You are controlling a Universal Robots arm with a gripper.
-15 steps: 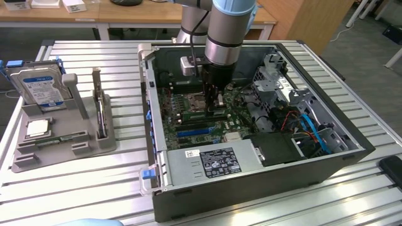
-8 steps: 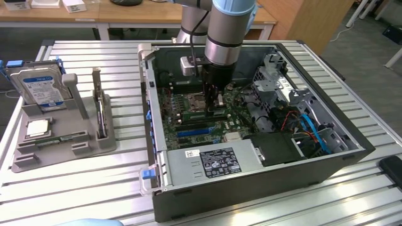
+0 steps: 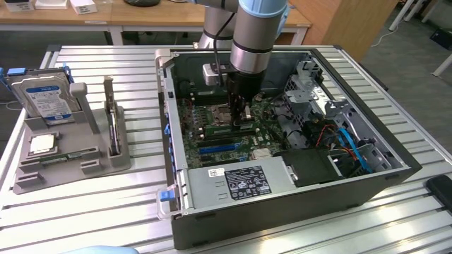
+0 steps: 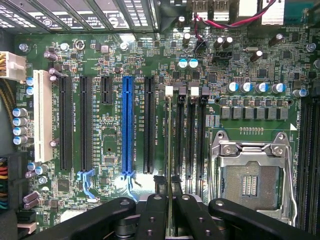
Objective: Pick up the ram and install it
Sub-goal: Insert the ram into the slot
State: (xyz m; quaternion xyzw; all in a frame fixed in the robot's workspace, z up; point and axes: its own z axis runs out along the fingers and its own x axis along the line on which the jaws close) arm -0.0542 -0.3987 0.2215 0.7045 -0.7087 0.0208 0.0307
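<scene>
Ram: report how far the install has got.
Done: the ram is picked up and inside the computer case, above the motherboard. In hand: the tool is shut on it, edge-on at the memory slots beside the open processor socket. Left: seating it. Whether it has entered a slot cannot be told, and the tool has not let go.

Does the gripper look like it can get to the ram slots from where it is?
Probably yes. The gripper, shut on the thin ram, hangs right over the slots in the open case, and nothing lies between them.
</scene>
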